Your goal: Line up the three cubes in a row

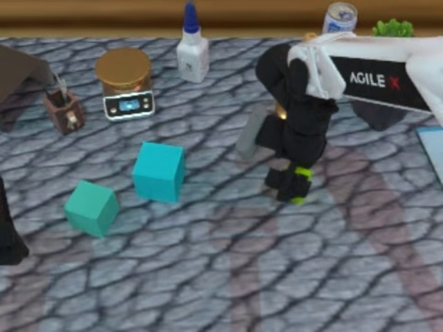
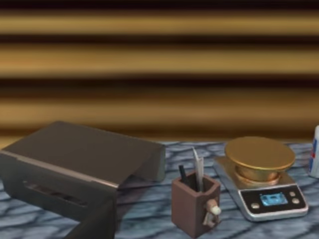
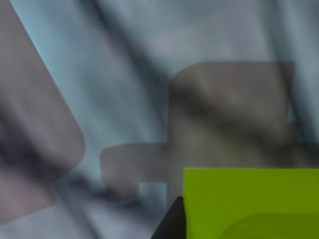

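Your right gripper (image 1: 291, 185) sits right of centre on the table, its fingers closed on the lime-green cube (image 1: 302, 173); the right wrist view shows that lime face in its lower right corner against blurred tabletop. Whether the cube touches the table or hangs just above it, you probably can't judge from here.

What could go wrong: only slivers of lime show past the fingers in the top view, so the hold may be shallow, and a quick swing leftward could let the small cube twist or slip out. Bring it in too low and it may knock the cyan-blue cube (image 1: 159, 171), pushing it out of line with the teal-green cube (image 1: 91, 207) near and left of it. The arm's reach also passes close to the glue bottle (image 1: 192, 50) at the far edge.

Count: three cubes, one of each colour. One scale (image 1: 125, 84), one pen holder (image 1: 64, 111), one can (image 1: 340, 16). Your left arm is parked at the left edge.
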